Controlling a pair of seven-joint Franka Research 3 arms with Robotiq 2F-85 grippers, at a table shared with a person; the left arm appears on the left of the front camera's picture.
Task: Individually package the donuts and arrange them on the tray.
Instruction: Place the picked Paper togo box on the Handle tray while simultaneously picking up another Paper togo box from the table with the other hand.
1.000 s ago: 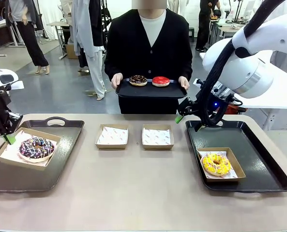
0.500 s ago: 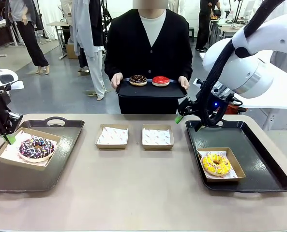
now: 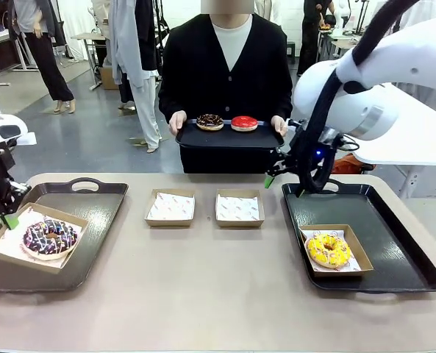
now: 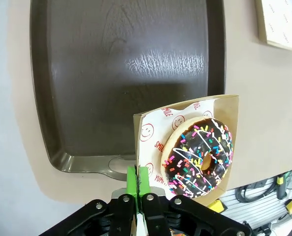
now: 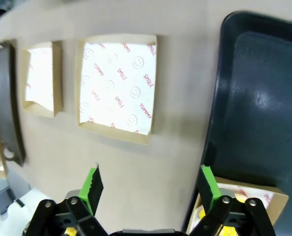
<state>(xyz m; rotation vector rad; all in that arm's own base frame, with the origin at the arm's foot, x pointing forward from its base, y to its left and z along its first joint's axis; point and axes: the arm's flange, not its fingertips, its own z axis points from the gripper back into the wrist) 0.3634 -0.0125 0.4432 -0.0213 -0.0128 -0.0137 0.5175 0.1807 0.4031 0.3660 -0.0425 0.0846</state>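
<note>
1. Left arm: held low at the left end of the worktop (image 3: 218, 301). The left fingers (image 4: 137, 178) are pressed together on one paper-lined wall of the held box (image 3: 19, 259), pinching it.
2. The held box carries the sprinkled chocolate donut (image 3: 50, 237). It lies over the near left part of the left tray (image 3: 93, 209). In the left wrist view the box overlaps the tray's rim; resting or lifted cannot be told.
3. Right arm: bent down from the right. The right fingers (image 5: 92, 184) are spread wide with nothing between them, above the worktop just beside the far left corner of the right tray (image 3: 394, 243).
4. Donuts, four counted:
   - the sprinkled one, as above;
   - the yellow donut (image 3: 328, 250), in the right box (image 3: 362, 257) on the right tray;
   - the dark donut (image 3: 209, 121) and the red donut (image 3: 244, 123), side by side, unboxed, on the held tray (image 3: 229, 140), gripped at both ends by the person's hands (image 3: 279, 125) beyond the far edge.
5. Boxes, four counted. The first empty box (image 3: 170, 207) and the second empty box (image 3: 239, 207) sit side by side mid-worktop between the two trays.
6. Trays, three counted: dark, glossy, rectangular, raised rims.
7. Boxes: shallow brown cardboard, white liner with red print. All donuts are rings; the red glaze is glossy.
</note>
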